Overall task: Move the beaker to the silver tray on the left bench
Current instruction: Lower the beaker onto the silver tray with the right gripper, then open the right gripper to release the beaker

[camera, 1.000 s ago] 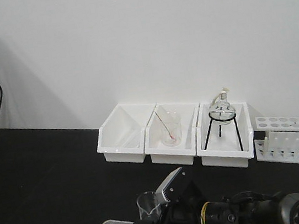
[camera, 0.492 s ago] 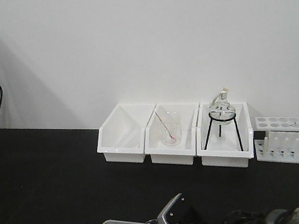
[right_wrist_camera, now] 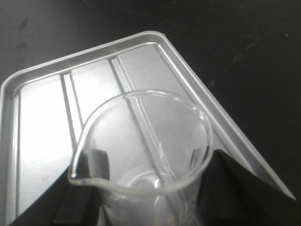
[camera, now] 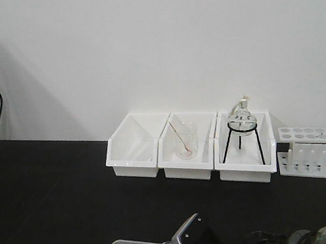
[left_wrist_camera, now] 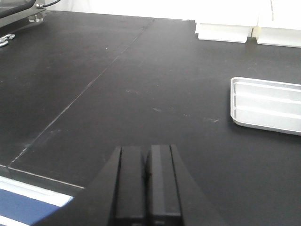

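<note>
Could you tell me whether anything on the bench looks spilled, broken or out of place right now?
Nothing stands out. The beaker sits upright and empty in the right hand over the silver tray, which lies flat on the left bench. The white bins stand in a tidy row, with no spill showing.

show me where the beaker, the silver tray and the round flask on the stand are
beaker (right_wrist_camera: 141, 141), right wrist view, on its glass wall just below the rim
silver tray (left_wrist_camera: 265, 101), left wrist view, on its ribbed floor
round flask (camera: 241, 118), front view, on its glass bulb above the black tripod
</note>
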{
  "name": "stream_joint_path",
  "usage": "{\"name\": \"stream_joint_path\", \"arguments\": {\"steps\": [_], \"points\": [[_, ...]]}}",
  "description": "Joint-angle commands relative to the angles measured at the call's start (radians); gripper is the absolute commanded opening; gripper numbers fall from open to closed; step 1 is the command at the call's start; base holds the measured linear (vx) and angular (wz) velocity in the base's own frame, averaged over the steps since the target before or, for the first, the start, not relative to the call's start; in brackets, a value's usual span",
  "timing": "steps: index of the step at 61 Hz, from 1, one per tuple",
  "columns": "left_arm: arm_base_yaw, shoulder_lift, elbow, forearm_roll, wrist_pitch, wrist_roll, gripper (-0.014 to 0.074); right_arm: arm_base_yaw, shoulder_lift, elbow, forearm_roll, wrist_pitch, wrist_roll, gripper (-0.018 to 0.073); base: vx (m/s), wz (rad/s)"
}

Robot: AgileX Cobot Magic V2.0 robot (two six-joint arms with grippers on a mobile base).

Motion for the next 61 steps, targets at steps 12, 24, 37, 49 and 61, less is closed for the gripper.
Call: {"name": "stream_joint_path", "arguments": {"steps": [12,24,37,49,61], "points": [[-0.007,-0.008,0.018,-0.004,-0.084,0.0,0.0001,0.0,-0.053,-0.024,0.022,-0.075,-0.011,0.0535,0.0,0.0],[-0.007,-0.008,0.018,-0.004,-0.084,0.0,0.0001,0.0,-0.072,-0.024,-0.001,-0.086,-0.011,0.064,0.0,0.0],[-0.007,-0.008,0.018,-0.004,-0.084,0.0,0.0001,-0.001,-0.113,-0.024,-0.033,-0.085,-0.011,0.0627,0.0,0.0],[-0.007,-0.008,0.018,-0.004,-0.084,0.0,0.0001,-0.001,-0.162,-0.024,-0.033,-0.086,-0.011,0.0604,0.0,0.0],[-0.007,-0.008,0.018,-0.004,-0.084,0.0,0.0001,-0.001,-0.26,-0.022,-0.048,-0.086,0.003,0.0583,0.0,0.0]]}}
